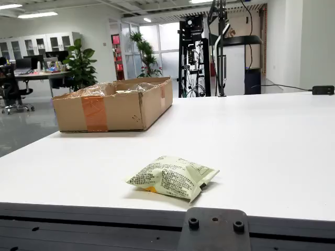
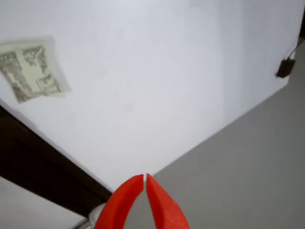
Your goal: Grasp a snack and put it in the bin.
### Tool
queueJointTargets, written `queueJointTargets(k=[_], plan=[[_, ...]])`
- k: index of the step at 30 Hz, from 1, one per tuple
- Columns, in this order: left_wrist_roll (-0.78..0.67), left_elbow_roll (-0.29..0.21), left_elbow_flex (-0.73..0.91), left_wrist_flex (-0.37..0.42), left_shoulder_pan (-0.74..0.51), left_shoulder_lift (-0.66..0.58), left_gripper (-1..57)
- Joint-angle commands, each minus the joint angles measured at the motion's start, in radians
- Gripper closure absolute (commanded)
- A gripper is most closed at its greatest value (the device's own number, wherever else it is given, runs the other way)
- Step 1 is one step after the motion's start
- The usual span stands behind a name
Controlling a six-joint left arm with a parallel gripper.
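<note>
A big white surface (image 1: 272, 151) fills most of the fixed view, flat and bright, with a dark metal edge along its near side. On the far left part of it sits a wide, low cardboard box (image 1: 112, 104) — the bin — with its top open, a strip of orange tape down its front, and crinkly clear plastic showing inside. The snack (image 1: 171, 177) is a small, puffy, pale green bag with lots of tiny black print and a little bit of yellow at one corner. It lies flat on the surface close to the near edge, well apart from the box, and nothing is touching it. A small black block with a cord (image 1: 323, 90) rests on the far right side of the surface. Behind the surface there are a tall black stand, green plants and desks. The other view rides on the arm and looks down from above. There the same snack (image 2: 32, 69) shows near the upper left, lying on the white surface (image 2: 157, 71), and the small black block (image 2: 285, 68) sits by the right edge. The end effector (image 2: 144, 180) is at the bottom of this view — two red fingers (image 2: 164, 210) whose tips come together with only a thin line between them, so it is clenched with nothing inside. It hangs over the edge of the surface, well away from the snack.
</note>
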Motion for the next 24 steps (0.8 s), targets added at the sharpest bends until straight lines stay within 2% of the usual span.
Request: queueJointTargets(k=[1,6,17,20,24], plan=[[0.0,-0.001,0.001,0.0,-0.011,0.0,53.5],[0.0,-0.002,0.001,0.0,-0.025,0.0,50.4],[0.0,-0.003,0.002,-0.001,-0.034,0.001,48.0],[0.0,-0.006,0.002,-0.002,-0.038,0.009,44.8],[-0.003,-0.026,0.01,-0.001,-0.04,0.037,37.7]])
